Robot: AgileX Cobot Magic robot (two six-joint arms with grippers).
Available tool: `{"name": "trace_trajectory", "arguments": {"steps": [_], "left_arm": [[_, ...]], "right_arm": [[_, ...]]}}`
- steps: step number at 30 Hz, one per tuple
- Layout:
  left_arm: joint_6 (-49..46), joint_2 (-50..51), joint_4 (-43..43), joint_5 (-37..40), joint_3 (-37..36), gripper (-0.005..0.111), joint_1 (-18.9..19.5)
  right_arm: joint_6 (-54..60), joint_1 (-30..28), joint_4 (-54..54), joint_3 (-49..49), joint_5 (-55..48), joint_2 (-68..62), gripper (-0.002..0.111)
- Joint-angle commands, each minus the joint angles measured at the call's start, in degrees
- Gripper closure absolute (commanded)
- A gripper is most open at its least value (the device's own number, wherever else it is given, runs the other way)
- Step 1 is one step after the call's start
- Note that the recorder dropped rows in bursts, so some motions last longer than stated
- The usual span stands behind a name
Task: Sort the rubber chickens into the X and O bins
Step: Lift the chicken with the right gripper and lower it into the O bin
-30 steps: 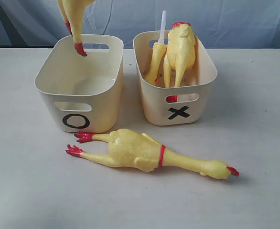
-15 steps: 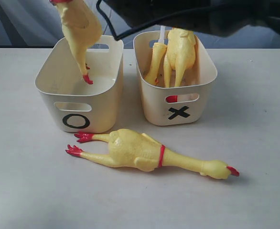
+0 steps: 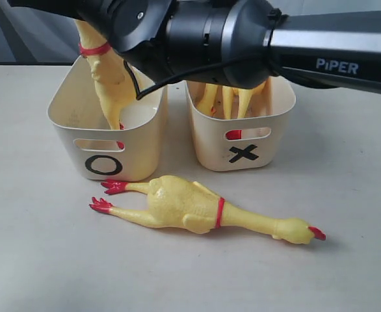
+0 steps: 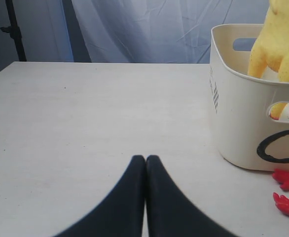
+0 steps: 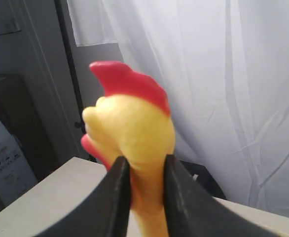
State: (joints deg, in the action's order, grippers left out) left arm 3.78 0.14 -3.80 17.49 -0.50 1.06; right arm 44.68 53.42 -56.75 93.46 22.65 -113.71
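Note:
My right gripper [image 5: 145, 165] is shut on the neck of a rubber chicken [image 5: 129, 123], just below its red-combed head. That chicken [image 3: 109, 84] hangs feet-down inside the O bin [image 3: 70, 140], with its legs below the rim. The right arm [image 3: 242, 32] reaches across the top of the exterior view. Two chickens [image 3: 242, 101] stand in the X bin [image 3: 210, 153]; the arm hides their upper parts and any white tube. Another chicken [image 3: 197, 209] lies on the table in front of both bins. My left gripper [image 4: 145, 159] is shut and empty, low over the table beside the O bin [image 4: 243, 123].
The lying chicken's red feet [image 4: 287, 180] sit close to the O bin's front corner. The white table [image 3: 346, 195] stretches wide around the bins. A pale curtain [image 4: 149, 29] hangs behind the table.
The right arm has come down and into view, lowering the held chicken deeper into the O bin. The lying chicken and both bins have not moved.

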Motion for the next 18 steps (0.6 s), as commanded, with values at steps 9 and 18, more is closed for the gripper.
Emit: {"name": "trace_trajectory", "arguments": {"steps": [9,18], "left_arm": [[0.13,-0.14,-0.10,-0.75,0.50,0.107,-0.63],[0.13,-0.14,-0.10,-0.75,0.50,0.107,-0.63]], "right_arm": [[0.11,-0.13,-4.17,0.67,8.69,0.69,0.058],[5.22,-0.02,-7.66,0.67,5.23,7.98,0.058]]}}
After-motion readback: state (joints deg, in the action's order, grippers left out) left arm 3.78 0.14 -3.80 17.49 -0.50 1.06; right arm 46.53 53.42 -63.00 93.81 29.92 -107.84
